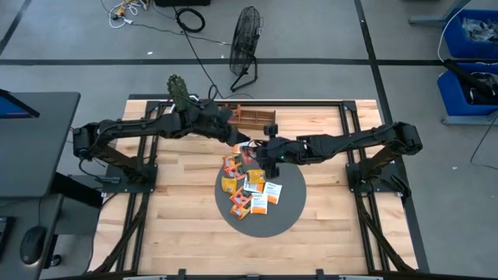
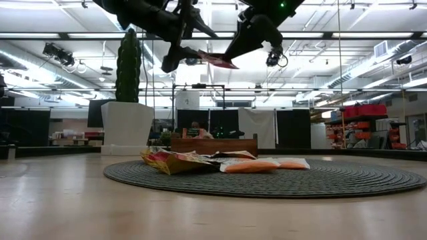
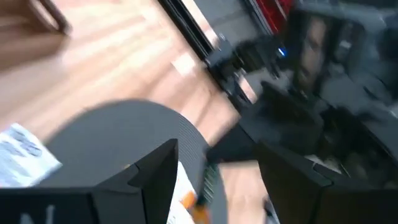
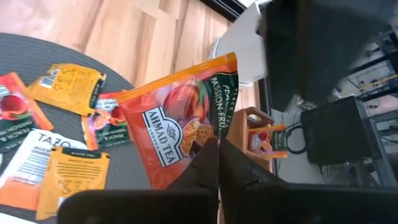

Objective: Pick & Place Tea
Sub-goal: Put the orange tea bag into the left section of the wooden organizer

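Several orange, white and red tea sachets [image 1: 249, 188] lie in a heap on the grey disc [image 1: 288, 214]; they also show in the low view [image 2: 220, 162]. My right gripper [image 4: 214, 146] is shut on a red-orange Ahmad Tea sachet [image 4: 180, 124], held high over the disc's far edge [image 2: 217, 60]. My left gripper [image 3: 217, 165] is open and hovers close beside that sachet [image 1: 243, 141]; whether it touches it I cannot tell. A brown wooden tray [image 1: 253, 117] stands beyond the disc, with an orange sachet [image 4: 267, 140] inside. My right gripper pinches the red-orange sachet between its two shut fingers at one edge [image 4: 202, 149], near a corner. The sachet sticks out flat beyond the fingertips, its printed face showing. It is lifted clear, high above the disc and the other sachets.
The two arms meet over the disc's far edge, close to each other. A black frame rail [image 1: 342, 124] runs along the table's far and right sides. Bare wood [image 1: 179, 218] lies left and right of the disc. A fan [image 1: 245, 47] stands on the floor behind.
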Controlling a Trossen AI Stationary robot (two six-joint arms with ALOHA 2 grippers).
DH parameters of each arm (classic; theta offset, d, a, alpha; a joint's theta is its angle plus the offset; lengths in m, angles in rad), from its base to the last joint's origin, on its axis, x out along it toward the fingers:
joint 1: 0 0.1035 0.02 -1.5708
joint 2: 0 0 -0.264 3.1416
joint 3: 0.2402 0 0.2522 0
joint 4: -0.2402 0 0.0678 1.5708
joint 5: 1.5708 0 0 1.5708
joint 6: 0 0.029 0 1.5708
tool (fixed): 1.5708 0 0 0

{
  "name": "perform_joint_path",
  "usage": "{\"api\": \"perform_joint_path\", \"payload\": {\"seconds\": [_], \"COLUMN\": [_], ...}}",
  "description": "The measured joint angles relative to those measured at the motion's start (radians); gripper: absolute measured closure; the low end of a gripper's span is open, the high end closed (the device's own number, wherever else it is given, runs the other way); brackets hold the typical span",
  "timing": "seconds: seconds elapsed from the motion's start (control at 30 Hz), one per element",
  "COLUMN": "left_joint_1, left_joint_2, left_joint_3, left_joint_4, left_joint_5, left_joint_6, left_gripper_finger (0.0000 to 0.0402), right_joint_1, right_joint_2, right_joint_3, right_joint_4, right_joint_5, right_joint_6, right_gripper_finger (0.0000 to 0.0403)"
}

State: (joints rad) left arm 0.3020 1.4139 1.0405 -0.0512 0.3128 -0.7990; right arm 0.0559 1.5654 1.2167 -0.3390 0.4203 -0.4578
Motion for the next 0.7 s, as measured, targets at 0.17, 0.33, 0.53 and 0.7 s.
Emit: {"api": "perform_joint_path", "payload": {"seconds": [0.17,0.33,0.53,0.7], "left_joint_1": [0.0,0.005,0.01,0.01], "left_joint_2": [0.0,0.0,0.0,0.0], "left_joint_3": [0.0,0.0,0.0,0.0], "left_joint_4": [-0.059,-0.113,-0.109,-0.11], "left_joint_5": [0.082,0.042,0.027,0.042], "left_joint_6": [0.022,0.033,0.037,0.052], "left_gripper_finger": [0.0179,0.0179,0.0181,0.0207], "right_joint_1": [0.0,0.001,0.0,0.0], "right_joint_2": [0.0,0.0,0.0,0.0], "right_joint_3": [0.0,0.0,0.0,0.0], "right_joint_4": [0.016,0.034,0.053,0.055], "right_joint_5": [0.008,0.007,0.007,0.008], "right_joint_6": [-0.011,-0.022,-0.022,-0.022], "right_gripper_finger": [0.0403,0.0403,0.0403,0.0403]}}
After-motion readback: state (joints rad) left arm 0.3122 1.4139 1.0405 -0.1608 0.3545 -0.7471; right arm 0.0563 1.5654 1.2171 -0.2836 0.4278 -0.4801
